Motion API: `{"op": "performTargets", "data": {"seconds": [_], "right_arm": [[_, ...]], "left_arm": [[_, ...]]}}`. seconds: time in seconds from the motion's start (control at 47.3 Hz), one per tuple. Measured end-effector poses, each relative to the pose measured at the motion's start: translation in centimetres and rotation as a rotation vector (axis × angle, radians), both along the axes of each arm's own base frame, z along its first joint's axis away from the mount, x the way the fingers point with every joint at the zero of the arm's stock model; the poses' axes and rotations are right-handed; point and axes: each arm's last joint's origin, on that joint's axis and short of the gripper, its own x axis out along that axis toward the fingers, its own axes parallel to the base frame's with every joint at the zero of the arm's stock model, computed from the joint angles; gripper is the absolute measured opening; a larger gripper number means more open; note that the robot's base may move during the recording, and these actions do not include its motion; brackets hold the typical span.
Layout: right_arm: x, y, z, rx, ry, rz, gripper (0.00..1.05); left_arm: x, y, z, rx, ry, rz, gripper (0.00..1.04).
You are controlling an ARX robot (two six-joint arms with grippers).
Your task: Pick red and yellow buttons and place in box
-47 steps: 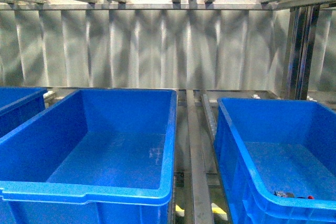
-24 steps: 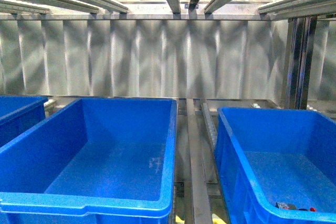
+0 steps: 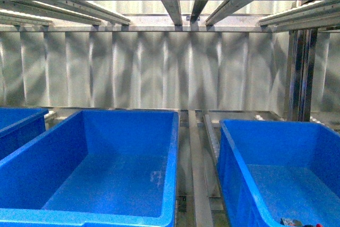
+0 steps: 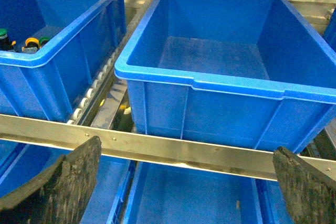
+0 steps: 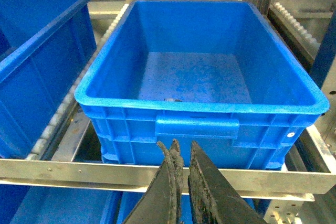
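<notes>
blue crates on the rack, nothing picked yet

blue moulded plastic fills every view: deep rectangular crates with thick rolled rims and smooth, scuffed floors, sitting on a bare metal roller rack backed by corrugated sheet. going left to right, the left crate (image 4: 79, 30) holds a small cluster of buttons (image 4: 23, 43) against its near wall, yellow and green caps showing in the left wrist view; no red cap can be made out there. the middle box (image 3: 170, 184) looks empty and is probably the target. the right crate (image 3: 236, 184) has a few small parts (image 3: 303, 222) at its near edge, with a red fleck, too small to name.

the left gripper (image 4: 184, 184) is spread wide, holding nothing, below the rack's front rail (image 4: 173, 148). the right gripper (image 5: 184, 182) has its dark, rough pads pressed nearly together, empty, before the right crate's front wall.

judged from this, the task is at its start: the approach. the next move calls for reaching over a rim and down onto a yellow or red cap, avoiding the green ones.
</notes>
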Motion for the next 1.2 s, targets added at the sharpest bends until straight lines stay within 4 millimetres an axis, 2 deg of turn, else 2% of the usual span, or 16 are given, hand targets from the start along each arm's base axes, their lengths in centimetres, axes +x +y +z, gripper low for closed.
{"op": "performTargets", "data": {"seconds": [0.211,0.444,0.782,0.888,0.93,1.205], "right_arm": [[-1.1,0.0,-0.4,0.000,0.017,0.000,0.03],[-1.2,0.0,-0.3,-0.002,0.005,0.000,0.05],[-1.2,0.0,-0.3,-0.002,0.004,0.000,0.67],[-1.2,0.0,-0.3,-0.002,0.003,0.000,0.93],[-1.2,0.0,-0.3,-0.002,0.004,0.000,0.99],[-1.2,0.0,-0.3,-0.002,0.004,0.000,0.98]], "left_arm": [[0.0,0.0,0.0,0.000,0.000,0.000,0.97],[0.0,0.0,0.0,0.000,0.000,0.000,0.97],[0.0,0.0,0.0,0.000,0.000,0.000,0.97],[0.0,0.0,0.0,0.000,0.000,0.000,0.97],[0.0,0.0,0.0,0.000,0.000,0.000,0.97],[0.0,0.0,0.0,0.000,0.000,0.000,0.97]]}}
